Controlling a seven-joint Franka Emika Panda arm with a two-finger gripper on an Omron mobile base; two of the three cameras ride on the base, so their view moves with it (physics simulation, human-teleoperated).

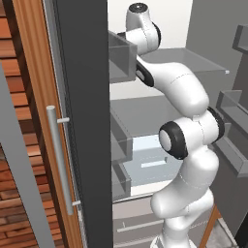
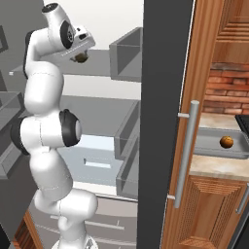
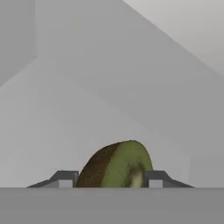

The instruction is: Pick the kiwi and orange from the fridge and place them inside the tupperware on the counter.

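In the hand view the kiwi (image 3: 116,166), brown-skinned with a green cut face, sits on a pale grey shelf of the open fridge (image 2: 97,63). My gripper (image 3: 110,181) has a fingertip pressed against each side of it, shut on the kiwi. From the right base view the gripper (image 2: 81,53) hangs over the kiwi (image 2: 81,59) on the upper shelf. The orange (image 2: 226,141) lies inside the grey tupperware (image 2: 209,146) on the beige counter (image 2: 214,168) to the right.
The dark fridge door (image 2: 163,121) with its long silver handle (image 2: 187,151) stands between the shelves and the counter. Grey door bins (image 2: 127,61) hang close beside the hand. Wooden cabinet panels (image 2: 214,39) frame the fridge, and lower shelves (image 1: 140,116) lie beneath the arm.
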